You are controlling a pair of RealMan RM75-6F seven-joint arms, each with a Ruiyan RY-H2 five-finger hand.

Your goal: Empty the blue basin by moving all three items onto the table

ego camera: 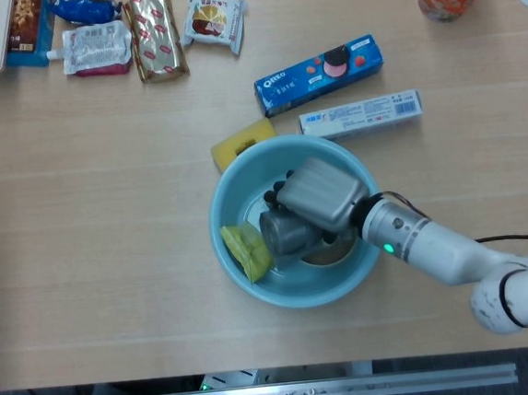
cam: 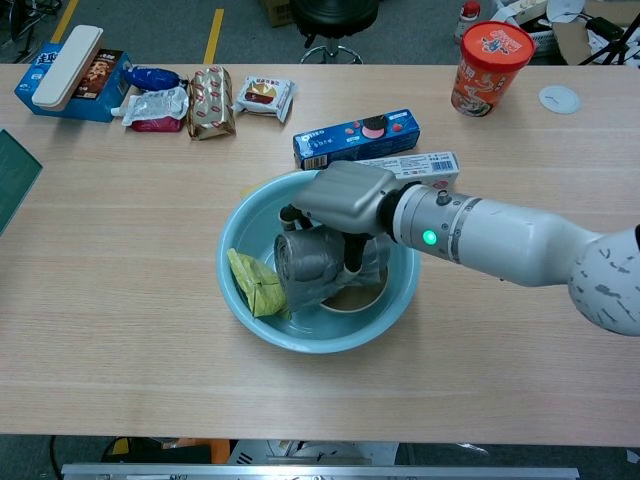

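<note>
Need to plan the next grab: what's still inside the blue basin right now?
Inside the blue basin: a yellow-green packet at its left, a grey pouch gripped by the right hand, and a brown round item, mostly covered beneath them.
</note>
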